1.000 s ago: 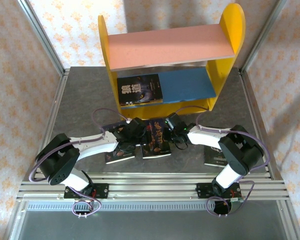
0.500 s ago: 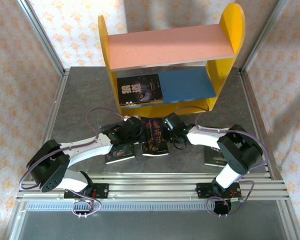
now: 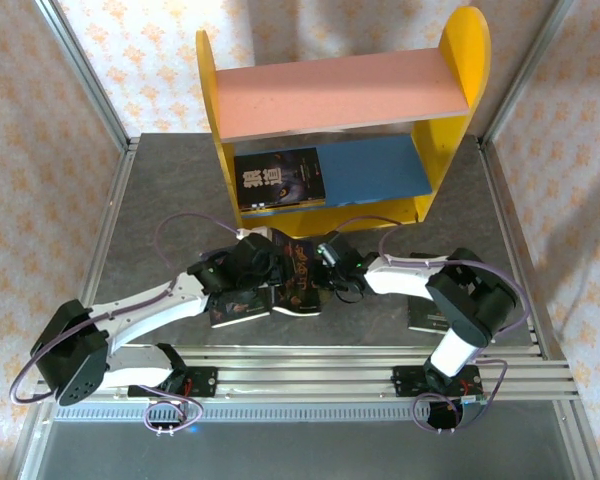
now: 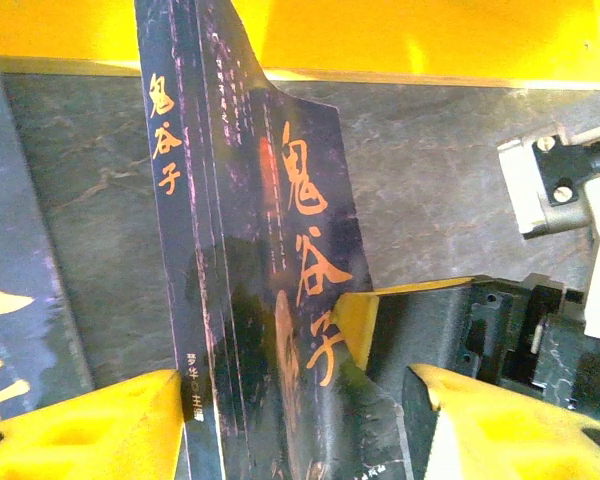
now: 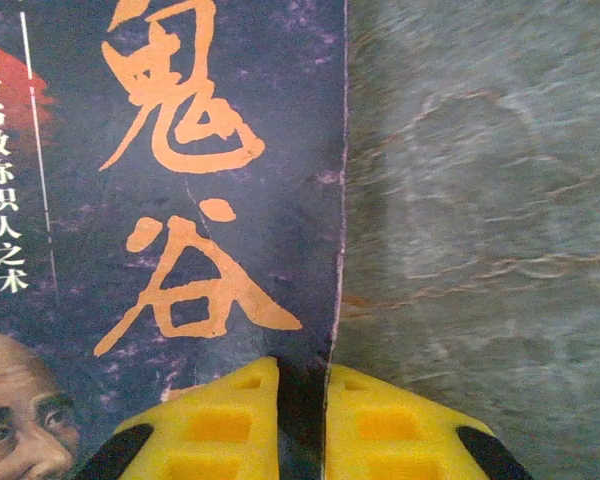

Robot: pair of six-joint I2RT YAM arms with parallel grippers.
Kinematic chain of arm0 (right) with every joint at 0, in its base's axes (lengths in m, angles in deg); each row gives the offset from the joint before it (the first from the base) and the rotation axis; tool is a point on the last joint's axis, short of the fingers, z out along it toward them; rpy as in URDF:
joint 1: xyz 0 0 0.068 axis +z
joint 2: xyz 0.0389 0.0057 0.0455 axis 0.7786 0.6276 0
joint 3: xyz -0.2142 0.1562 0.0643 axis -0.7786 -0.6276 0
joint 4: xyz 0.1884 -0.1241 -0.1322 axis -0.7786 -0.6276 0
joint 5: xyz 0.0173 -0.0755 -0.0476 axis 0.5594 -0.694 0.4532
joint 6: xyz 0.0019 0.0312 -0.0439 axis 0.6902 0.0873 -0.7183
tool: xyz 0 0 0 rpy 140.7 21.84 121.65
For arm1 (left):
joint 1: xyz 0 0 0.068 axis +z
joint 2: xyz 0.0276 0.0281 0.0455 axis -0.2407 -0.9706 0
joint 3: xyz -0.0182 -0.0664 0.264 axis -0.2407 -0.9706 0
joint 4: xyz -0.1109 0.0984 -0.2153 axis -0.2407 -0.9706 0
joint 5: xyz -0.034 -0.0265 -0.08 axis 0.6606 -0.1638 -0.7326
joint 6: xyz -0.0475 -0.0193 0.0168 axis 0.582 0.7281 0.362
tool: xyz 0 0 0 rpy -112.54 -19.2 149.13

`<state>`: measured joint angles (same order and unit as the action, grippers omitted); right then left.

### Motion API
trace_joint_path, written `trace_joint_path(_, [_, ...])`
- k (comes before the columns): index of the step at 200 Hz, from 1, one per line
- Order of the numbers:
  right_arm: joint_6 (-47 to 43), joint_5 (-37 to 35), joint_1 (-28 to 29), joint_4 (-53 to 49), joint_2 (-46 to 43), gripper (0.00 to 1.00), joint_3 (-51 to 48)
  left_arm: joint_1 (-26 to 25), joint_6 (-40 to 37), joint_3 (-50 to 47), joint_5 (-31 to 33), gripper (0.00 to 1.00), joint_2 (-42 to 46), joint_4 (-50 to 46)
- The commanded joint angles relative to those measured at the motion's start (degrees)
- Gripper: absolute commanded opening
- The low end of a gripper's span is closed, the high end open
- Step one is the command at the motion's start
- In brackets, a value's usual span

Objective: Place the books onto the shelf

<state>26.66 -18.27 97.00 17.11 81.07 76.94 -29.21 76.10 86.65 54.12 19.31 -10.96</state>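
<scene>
In the right gripper (image 5: 302, 392), a book (image 5: 180, 200)

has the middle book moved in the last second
Yes. In the top view the middle book has shifted left along the shelf front: it lay mostly left of the shelf's midline before and now lies left of it.

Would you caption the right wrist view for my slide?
Right arm's jaws clamp the edge of a dark book with orange characters.
</scene>
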Motion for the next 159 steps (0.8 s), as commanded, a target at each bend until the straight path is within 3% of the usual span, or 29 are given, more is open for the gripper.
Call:
trace_joint_path(1, [0.4, 5.4, 3.7, 1.4, 2.3, 0.15, 2.4, -1.3, -0.3, -1.2, 0.7, 0.57, 2.2, -1.7])
trace_joint_path(61, [0.7, 5.5, 5.2, 1.6, 5.4, 0.17, 4.6, -1.3, 3.2, -3.7, 10.3, 0.57, 6.5, -13.2])
trace_joint_path(84, [0.1, 4.1, 5.2, 0.0, 4.9, 0.24, 4.9, -0.9, 3.6, -3.8, 13.4, 0.6, 6.8, -16.4])
trace_joint_path(110, [-0.8, 2.4, 5.2, -1.9, 3.9, 0.36, 5.1, 0.3, 2.7, -3.9, 13.7, 0.64, 7.5, -17.2])
trace_joint_path(159, [-2.2, 2.6, 5.2, -3.4, 4.8, 0.48, 7.4, 5.6, -0.1, -5.2, 9.4, 0.65, 7.6, -17.6])
